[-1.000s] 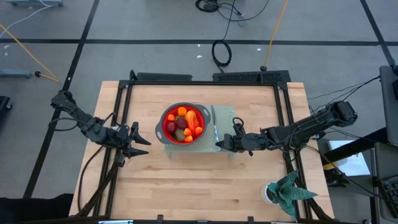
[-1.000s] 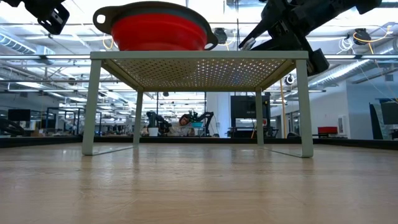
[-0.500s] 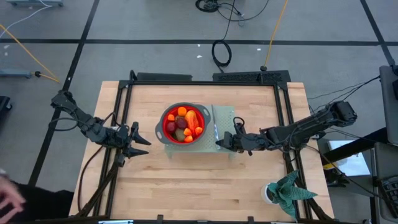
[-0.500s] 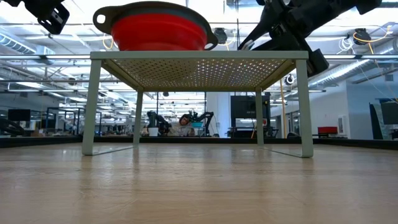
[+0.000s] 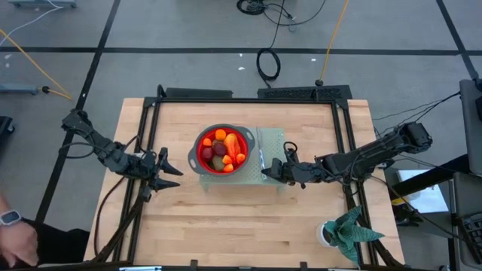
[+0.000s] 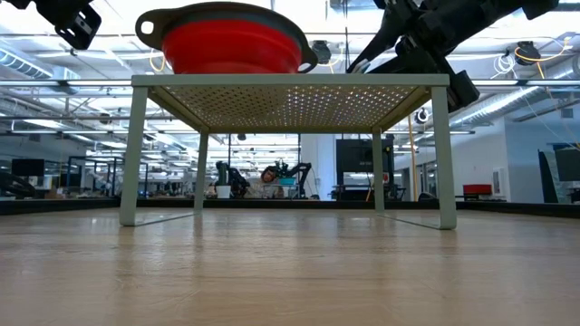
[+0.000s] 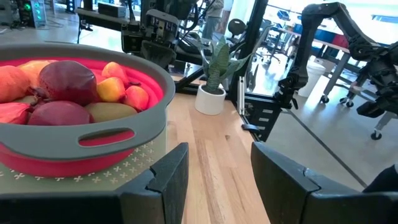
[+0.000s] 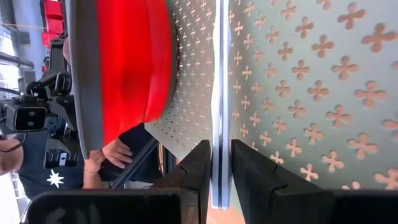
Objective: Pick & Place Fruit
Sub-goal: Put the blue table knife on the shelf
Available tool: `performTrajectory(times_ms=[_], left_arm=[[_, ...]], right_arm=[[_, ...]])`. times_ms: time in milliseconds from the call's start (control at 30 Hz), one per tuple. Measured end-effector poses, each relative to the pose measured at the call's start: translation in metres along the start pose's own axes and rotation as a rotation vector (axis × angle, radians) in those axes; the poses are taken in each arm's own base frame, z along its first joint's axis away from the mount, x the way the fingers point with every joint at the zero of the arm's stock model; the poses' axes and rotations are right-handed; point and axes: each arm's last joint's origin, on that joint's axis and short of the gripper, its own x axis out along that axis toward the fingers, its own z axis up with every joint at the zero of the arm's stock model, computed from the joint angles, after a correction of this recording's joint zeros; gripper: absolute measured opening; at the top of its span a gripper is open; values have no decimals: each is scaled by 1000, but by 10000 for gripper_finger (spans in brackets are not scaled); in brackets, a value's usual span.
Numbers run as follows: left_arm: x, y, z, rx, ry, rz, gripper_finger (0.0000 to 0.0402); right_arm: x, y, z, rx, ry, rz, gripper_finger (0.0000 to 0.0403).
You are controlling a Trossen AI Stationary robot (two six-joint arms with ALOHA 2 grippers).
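The fruit [image 5: 221,149], dark red, orange and brownish-green pieces, lies in a red bowl with a grey rim [image 5: 202,164]. The bowl stands on a pale perforated stand [image 5: 273,139] at the table's middle. A silver knife [image 5: 260,154] lies on the stand just right of the bowl. My right gripper [image 5: 267,172] is at the knife's near end, shut on it. Left of the bowl, my left gripper [image 5: 172,167] hangs open and empty at rim height; its wrist view shows the fruit [image 7: 68,93] close by. My right gripper has the silver knife near its near end [image 8: 217,180] in the narrow gap between its two fingers. The fingers come roughly level from the table's right and lie across the knife. The knife stretches away along the stand's top beside the bowl.
A leafy plant in a white pot [image 5: 343,233] stands at the table's near right corner. A person's hand [image 5: 16,239] shows off the near left corner. Bare wood lies in front of and under the stand [image 6: 290,100].
My right gripper has rolled a little at the wrist without leaving its place at the knife. A person's hand has come into the high view beyond the table's near left corner.
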Motion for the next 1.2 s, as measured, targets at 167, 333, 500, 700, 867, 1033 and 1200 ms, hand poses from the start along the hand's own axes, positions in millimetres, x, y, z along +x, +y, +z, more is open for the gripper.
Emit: performTrajectory(times_ms=[167, 333, 500, 700, 867, 1033, 1200], left_arm=[[0, 0, 0, 0, 0, 0, 173], [0, 0, 1, -4, -8, -2, 173], [0, 0, 1, -7, -8, -3, 173], [0, 0, 1, -9, -7, -2, 173], [0, 0, 1, -9, -6, -1, 173], [0, 0, 1, -7, -6, -2, 173], [0, 0, 1, -7, -6, -1, 173]], right_arm=[[0, 1, -1, 3, 3, 6, 55], [0, 1, -1, 2, 4, 7, 55], [0, 1, -1, 2, 4, 6, 55], [0, 1, -1, 1, 7, 6, 55], [0, 0, -1, -13, 8, 5, 55], [0, 0, -1, -9, 8, 5, 55], [0, 0, -1, 3, 11, 4, 55]])
